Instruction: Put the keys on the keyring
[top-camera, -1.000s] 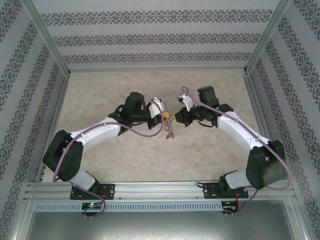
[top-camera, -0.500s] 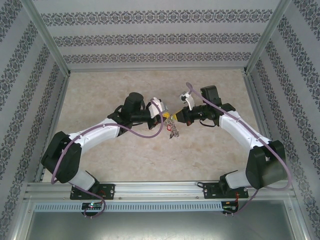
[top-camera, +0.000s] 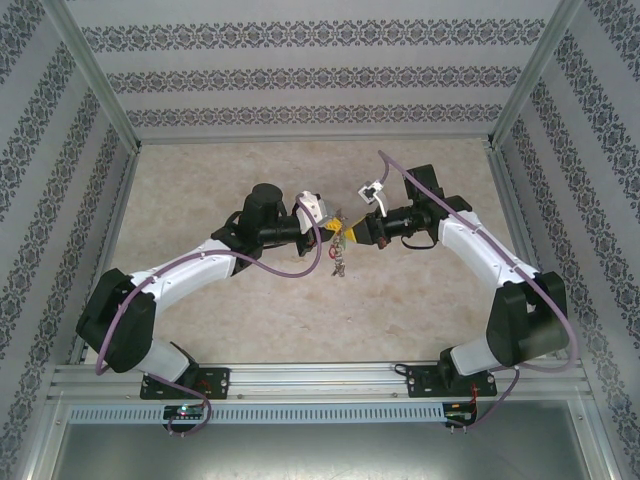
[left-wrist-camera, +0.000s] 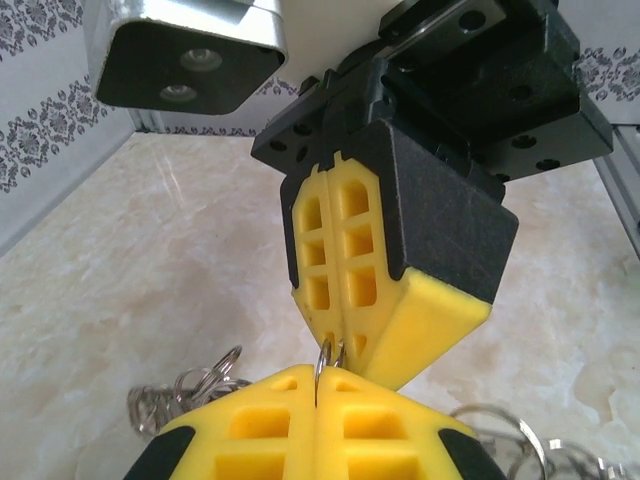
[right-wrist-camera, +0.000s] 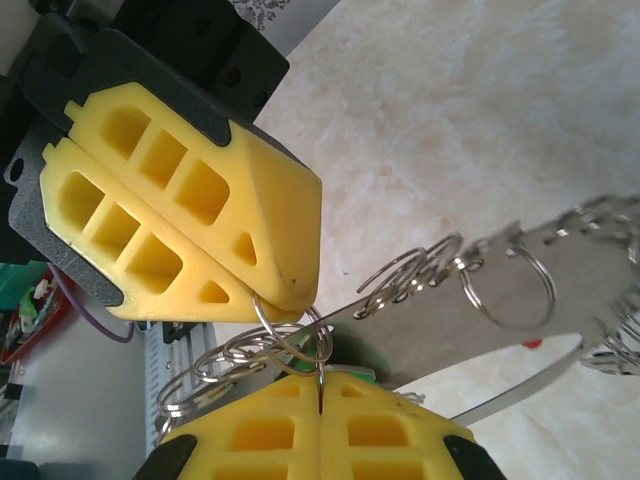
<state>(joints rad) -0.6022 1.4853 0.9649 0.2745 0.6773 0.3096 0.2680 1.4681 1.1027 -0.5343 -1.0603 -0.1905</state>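
The left gripper (top-camera: 333, 227) has its yellow fingers (left-wrist-camera: 250, 430) pressed together on a thin wire loop of the keyring (top-camera: 340, 262); the right gripper (top-camera: 350, 232) has its fingers (right-wrist-camera: 385, 432) clamped on a loop too; they meet tip to tip above mid-table, the remaining links dangling beneath. A second ago the tips were already together; the right gripper has since risen a little and turned.

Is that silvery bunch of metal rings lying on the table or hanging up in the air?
Hanging. The silvery-grey metal ring bunch is pinched between both arms' shut yellow jaws, links dangling above the table.
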